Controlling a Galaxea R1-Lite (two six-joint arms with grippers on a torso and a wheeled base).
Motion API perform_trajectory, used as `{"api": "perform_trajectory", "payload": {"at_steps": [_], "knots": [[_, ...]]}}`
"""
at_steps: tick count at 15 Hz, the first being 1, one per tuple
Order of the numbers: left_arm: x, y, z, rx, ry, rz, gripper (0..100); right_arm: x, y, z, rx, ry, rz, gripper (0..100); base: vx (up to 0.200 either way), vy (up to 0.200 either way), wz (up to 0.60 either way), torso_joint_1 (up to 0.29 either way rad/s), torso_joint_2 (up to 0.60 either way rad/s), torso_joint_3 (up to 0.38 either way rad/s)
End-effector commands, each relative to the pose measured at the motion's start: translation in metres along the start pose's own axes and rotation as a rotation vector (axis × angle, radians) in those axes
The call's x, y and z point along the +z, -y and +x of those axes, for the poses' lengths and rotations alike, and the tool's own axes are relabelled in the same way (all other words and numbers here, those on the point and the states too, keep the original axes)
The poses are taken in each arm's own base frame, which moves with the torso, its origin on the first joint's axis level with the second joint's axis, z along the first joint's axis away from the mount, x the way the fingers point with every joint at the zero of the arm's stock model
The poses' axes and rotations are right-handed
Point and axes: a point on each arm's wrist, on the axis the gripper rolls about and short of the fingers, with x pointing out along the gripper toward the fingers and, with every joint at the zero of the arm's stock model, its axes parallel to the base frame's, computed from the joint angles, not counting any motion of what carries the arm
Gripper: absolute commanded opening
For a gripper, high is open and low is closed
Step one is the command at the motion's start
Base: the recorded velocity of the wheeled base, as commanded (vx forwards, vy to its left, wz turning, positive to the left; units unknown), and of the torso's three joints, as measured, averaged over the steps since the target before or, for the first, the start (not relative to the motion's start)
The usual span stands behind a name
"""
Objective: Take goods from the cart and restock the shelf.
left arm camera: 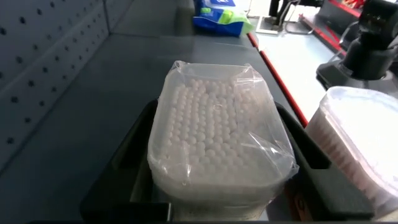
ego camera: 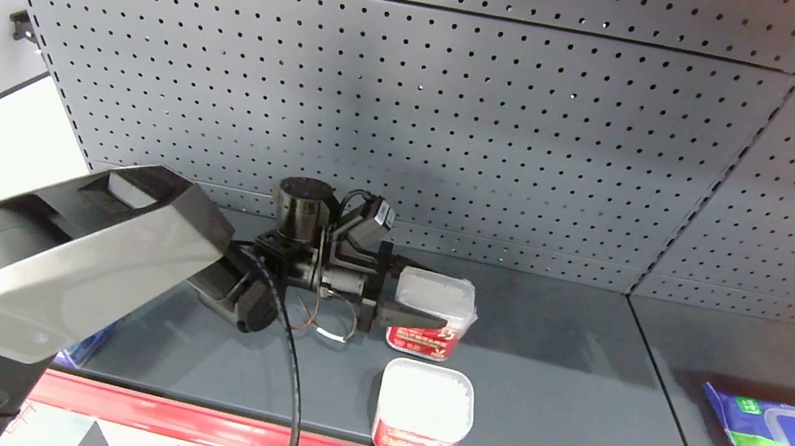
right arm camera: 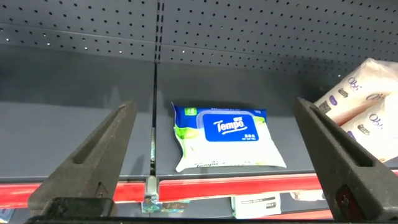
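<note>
Restocking is partway: one clear, red-labelled plastic tub of cotton swabs [ego camera: 424,409] stands at the front of the grey metal shelf [ego camera: 564,391], a second identical tub [ego camera: 434,303] just behind it is clamped in the left arm's jaws and not yet released, and the right arm's jaws gape wide, empty.

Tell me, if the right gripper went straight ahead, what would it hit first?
Probably the blue wipes pack lying on the shelf. It is framed between the fingers of the open right gripper; how far off is unclear.
</note>
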Motion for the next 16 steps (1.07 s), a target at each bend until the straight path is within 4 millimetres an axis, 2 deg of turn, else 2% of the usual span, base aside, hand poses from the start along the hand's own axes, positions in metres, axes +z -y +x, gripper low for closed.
{"api": "perform_trajectory", "payload": {"at_steps": [1, 5, 16], "knots": [[0.0, -0.001, 0.003, -0.004, 0.002, 0.002, 0, 0.0, 0.0, 0.001, 0.001, -0.003, -0.002, 100, 0.0, 0.0, 0.0, 0.0, 0.0, 0.0], [-0.013, -0.005, 0.005, 0.014, 0.005, 0.002, 0, 0.002, 0.0, 0.001, 0.001, 0.0, -0.001, 100, 0.0, 0.0, 0.0, 0.0, 0.0, 0.0], [-0.014, -0.005, 0.006, 0.018, 0.012, -0.028, 0, 0.001, -0.001, 0.006, 0.008, -0.024, -0.007, 100, 0.0, 0.0, 0.0, 0.0, 0.0, 0.0]]}}
